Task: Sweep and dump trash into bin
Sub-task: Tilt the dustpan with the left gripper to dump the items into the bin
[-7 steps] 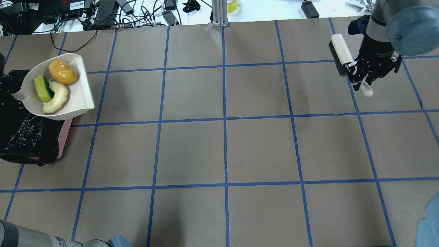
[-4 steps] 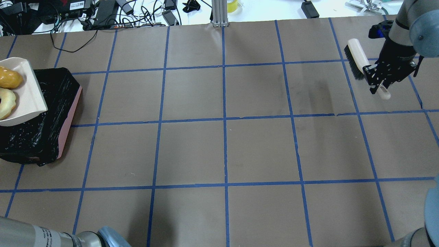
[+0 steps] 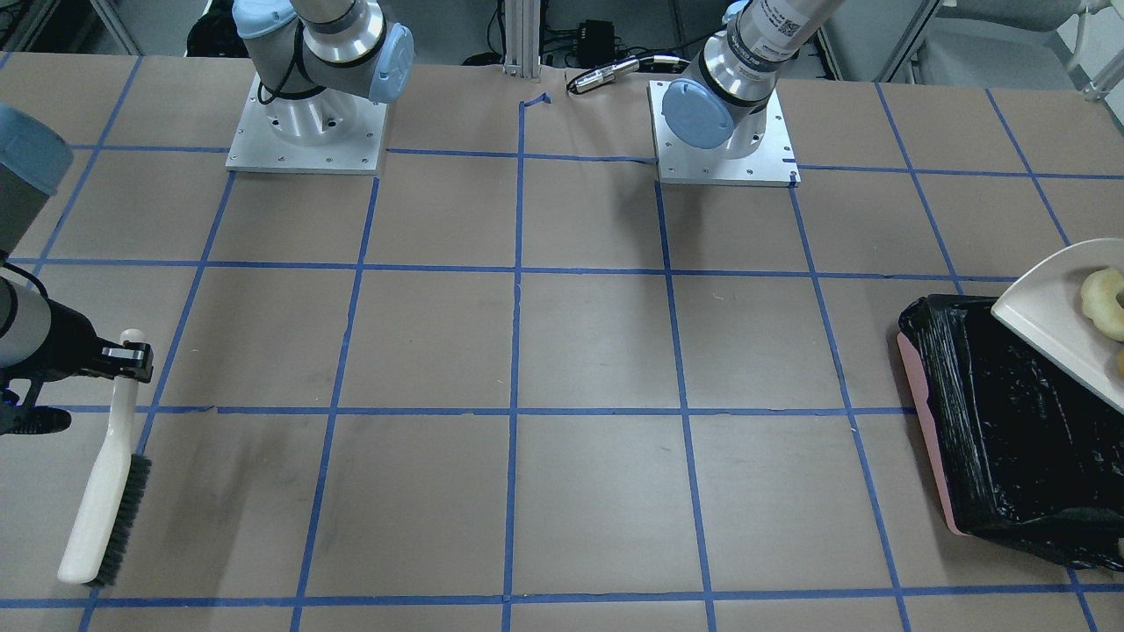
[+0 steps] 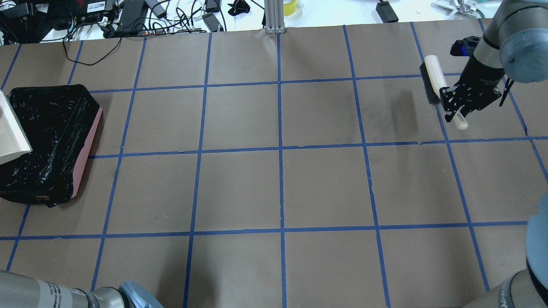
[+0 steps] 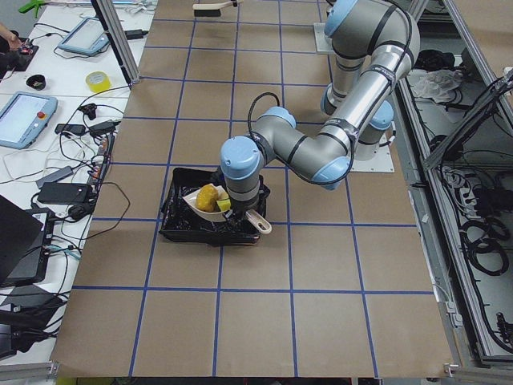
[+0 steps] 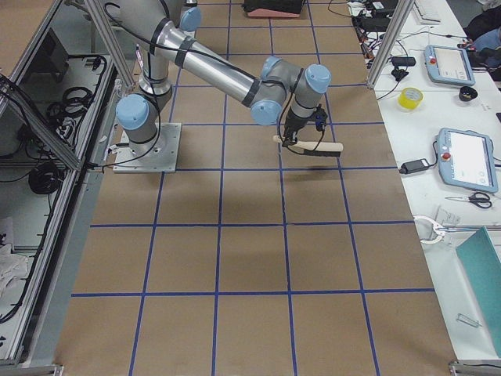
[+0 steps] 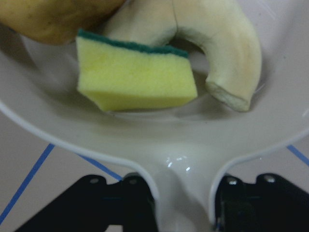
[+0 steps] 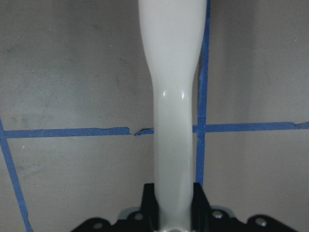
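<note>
At the left end of the table [image 4: 278, 188] stands the bin [image 4: 87, 149], a pink-sided box lined with glossy black plastic, one long side parallel to the blue tape lines. Nothing shows inside it but the crinkled bag.

Above its outer, far-left part hangs the off-white dustpan [image 3: 1049, 325]. The overhead view catches only a corner of the pan at the frame edge. The side view along the table shows it over the bin with its handle pointing toward the robot. All three pieces of trash lie in the pan. The wrinkled yellow-orange lump [image 7: 53, 19] sits at the back. The pale curved slice [image 7: 227, 48] arches beside it. The yellow-green wedge [image 7: 135, 77], topped with a dark green strip, lies in front of both and touches them. Whether the pan's underside rests on the bin's rim or floats just clear of it is hard to judge from these angles.

The left gripper [image 7: 183, 195] has its two black fingers pressed against either side of the dustpan's narrow handle neck, clamped tight.

The middle of the table is brown paper crossed by a blue tape grid.

Far to the right, well apart from the bin, the right gripper [image 4: 456, 109] is closed around the thin part of the handle of the brush [image 4: 433, 77]. Its cream back runs away from the gripper toward the table's far edge, dark bristles facing the table's centre. The rounded handle end pokes out behind the fingers. The brush lies nearly level, and its shadow falls off to one side, so it hangs above the paper.
</note>
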Available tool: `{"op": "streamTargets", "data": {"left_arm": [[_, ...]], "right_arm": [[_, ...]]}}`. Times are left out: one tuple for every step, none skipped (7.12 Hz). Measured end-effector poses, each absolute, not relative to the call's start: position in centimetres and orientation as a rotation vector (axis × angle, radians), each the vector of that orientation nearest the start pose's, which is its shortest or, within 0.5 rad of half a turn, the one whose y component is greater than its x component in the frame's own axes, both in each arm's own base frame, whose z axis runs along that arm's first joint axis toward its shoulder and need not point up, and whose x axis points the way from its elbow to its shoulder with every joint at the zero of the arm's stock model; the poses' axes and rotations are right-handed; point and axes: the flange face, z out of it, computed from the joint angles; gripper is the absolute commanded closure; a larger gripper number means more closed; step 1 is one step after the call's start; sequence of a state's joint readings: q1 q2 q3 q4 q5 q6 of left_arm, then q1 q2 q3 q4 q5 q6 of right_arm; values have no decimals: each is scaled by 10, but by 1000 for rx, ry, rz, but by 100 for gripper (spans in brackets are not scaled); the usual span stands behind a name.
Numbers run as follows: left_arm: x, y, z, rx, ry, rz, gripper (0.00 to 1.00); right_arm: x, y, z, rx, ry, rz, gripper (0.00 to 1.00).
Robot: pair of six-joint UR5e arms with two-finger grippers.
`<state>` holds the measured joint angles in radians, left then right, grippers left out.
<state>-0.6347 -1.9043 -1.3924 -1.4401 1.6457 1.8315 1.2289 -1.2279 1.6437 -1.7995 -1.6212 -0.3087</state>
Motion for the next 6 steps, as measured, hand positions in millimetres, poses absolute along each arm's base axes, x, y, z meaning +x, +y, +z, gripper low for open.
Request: {"op": "streamTargets", "data": {"left_arm": [[429,-474,413,1361,2785,234,100],[423,-484,426,1372,2697,359,100],[410,-501,436,1386,2585,496,100],[391,-520,442,1396,2468,630,100],[372,-536,448,1418,2352,730,100],[355,-551,456,1459,2222,789,100]], "right_arm": [[-73,-589,282,39,3113,307,100],[-73,-589,277,33,3113,310,100],[-73,-590,273,31,3113,315,100],[-74,-591,269,30,3114,317,100],[-74,-592,265,31,3113,320,100],[-75,-592,260,32,3110,328,100]]}}
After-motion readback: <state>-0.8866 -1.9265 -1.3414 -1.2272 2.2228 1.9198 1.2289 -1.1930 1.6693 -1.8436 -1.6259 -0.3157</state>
